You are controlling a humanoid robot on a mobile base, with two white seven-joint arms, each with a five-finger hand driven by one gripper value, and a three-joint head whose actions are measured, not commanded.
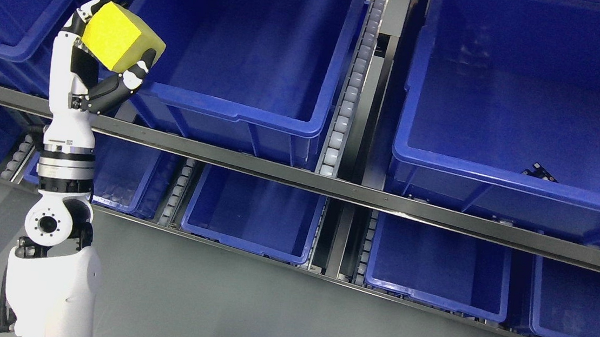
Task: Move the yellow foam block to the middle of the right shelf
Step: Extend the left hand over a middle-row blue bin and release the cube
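Note:
A yellow foam block (117, 37) is held in my left hand (105, 53) at the upper left of the head view. The fingers curl around the block from below and behind. The hand holds it raised in front of the near left corner of a large blue bin (261, 116) on the middle level of the left shelf. The white left arm (63, 169) rises from the lower left. A large blue bin (495, 174) stands on the middle level of the right shelf, far to the right of the block. My right hand does not show.
A metal rail (331, 185) runs across in front of the middle level. A roller track and upright (359, 76) divide the left and right shelves. Smaller blue bins (250, 245) line the lower level. A small dark object (539, 172) lies in the right bin. Grey floor is below.

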